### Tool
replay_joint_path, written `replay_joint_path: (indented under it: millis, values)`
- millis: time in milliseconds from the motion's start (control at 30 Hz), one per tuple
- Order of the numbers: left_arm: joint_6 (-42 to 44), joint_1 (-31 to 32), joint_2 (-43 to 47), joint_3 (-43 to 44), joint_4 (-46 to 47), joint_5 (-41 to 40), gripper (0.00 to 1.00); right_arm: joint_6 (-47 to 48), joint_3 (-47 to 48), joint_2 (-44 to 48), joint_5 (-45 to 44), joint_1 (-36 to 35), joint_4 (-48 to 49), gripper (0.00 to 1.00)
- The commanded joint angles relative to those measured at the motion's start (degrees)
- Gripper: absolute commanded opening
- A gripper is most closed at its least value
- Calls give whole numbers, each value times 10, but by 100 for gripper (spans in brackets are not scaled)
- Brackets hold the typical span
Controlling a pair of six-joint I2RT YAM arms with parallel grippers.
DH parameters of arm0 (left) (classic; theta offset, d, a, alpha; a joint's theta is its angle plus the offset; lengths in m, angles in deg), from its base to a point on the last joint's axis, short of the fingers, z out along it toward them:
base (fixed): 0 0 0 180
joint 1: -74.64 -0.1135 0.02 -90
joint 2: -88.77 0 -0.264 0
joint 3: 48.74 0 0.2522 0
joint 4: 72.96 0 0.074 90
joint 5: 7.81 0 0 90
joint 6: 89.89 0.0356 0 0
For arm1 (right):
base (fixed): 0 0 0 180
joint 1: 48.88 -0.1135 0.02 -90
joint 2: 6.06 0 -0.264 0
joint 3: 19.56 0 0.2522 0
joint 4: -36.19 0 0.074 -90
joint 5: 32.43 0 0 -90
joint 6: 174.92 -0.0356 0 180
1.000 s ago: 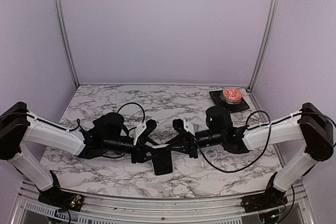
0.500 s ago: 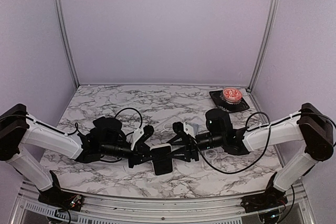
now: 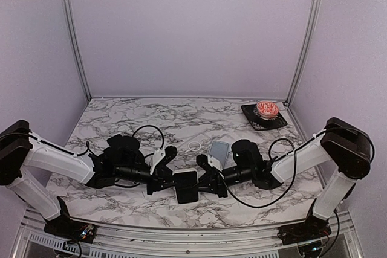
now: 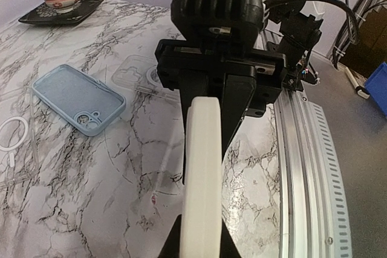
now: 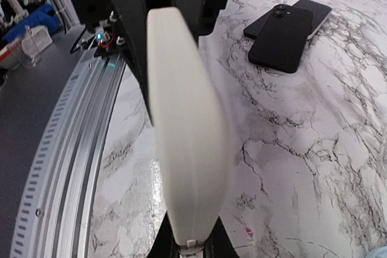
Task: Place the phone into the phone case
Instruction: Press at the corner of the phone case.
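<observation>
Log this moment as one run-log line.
left end effector: shut on white slab | right end effector: shut on same slab | blue case: lying flat, untouched

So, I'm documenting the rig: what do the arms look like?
The left arm and right arm have white shells, black joints and looping black cables. The left hand and right hand are black, each with a white bracket.

Far right corner of the marble table (image 3: 121,119): a black square tray (image 3: 275,121) carrying a small red-and-white patterned bowl (image 3: 266,109), upright. Near the table's middle, lying flat: a thin white ring (image 3: 195,147). Behind and beside: plain lilac walls (image 3: 193,28), with metal posts (image 3: 72,34) in the back corners.
</observation>
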Motion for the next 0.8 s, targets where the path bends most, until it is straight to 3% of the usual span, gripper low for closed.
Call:
replay_joint_path:
  millis: [0,67,133,500,600,767]
  values:
    - [-12,3,29,1,34,-3,0,14,11,1,-3,-14,31,0]
    - [-14,3,43,-2,34,-5,21,32,11,9,-16,-14,18,0]
    - [-8,3,72,-10,34,-8,33,47,10,24,-22,-15,5,0]
    - [21,13,188,-22,22,7,57,66,33,154,1,-20,-39,0]
    - [28,20,200,-5,8,-4,56,70,46,176,1,-29,-49,0]
    - [33,30,195,22,-1,-15,36,90,73,188,-7,-41,-82,0]
